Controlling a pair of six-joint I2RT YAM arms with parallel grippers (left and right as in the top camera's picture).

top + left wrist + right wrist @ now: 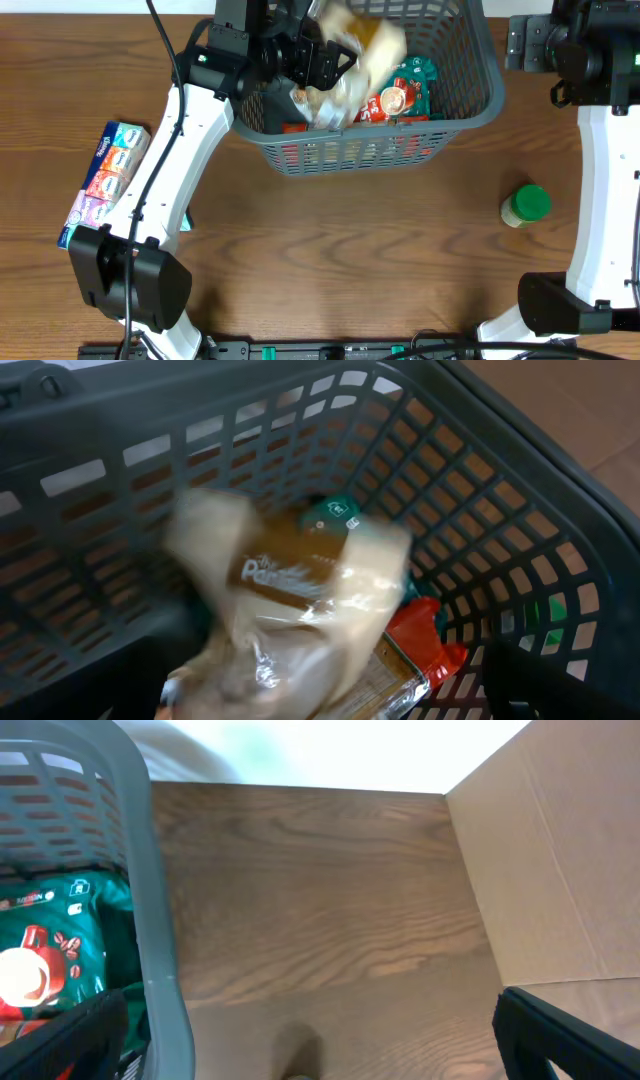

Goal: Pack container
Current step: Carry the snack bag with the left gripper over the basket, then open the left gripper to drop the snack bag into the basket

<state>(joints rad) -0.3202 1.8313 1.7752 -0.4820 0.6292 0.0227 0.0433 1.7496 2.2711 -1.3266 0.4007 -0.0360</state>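
Container (470, 100): dark grey lattice basket at the top centre of the overhead view, standing on the wooden table (350, 260). Its slotted wall (480, 560) fills the left wrist view. Its rim (150, 920) runs down the left side of the right wrist view.

Contents: a green coffee packet (60, 930) printed with a red cup lies flat on the floor at the right end. Red packets (425, 645) lie beside it. A pale bread bag (365, 50) with a brown label (290, 600) is over them, too blurred to read its resting position.

My left gripper (320, 65) is above the basket's left half. Its jaws are spread wide, the blurred bag is between them, and a gap shows at the right-hand finger (560, 680). I record it as released.

My right gripper (310, 1060) is just outside the basket's right wall, over bare table, jaws spread and holding nothing.

Surroundings: a green-lidded jar (527, 205) stands right of centre, well apart from the basket. A multipack of tissues (105, 175) lies at the left edge. A cardboard box (560, 860) occupies the right of the right wrist view.
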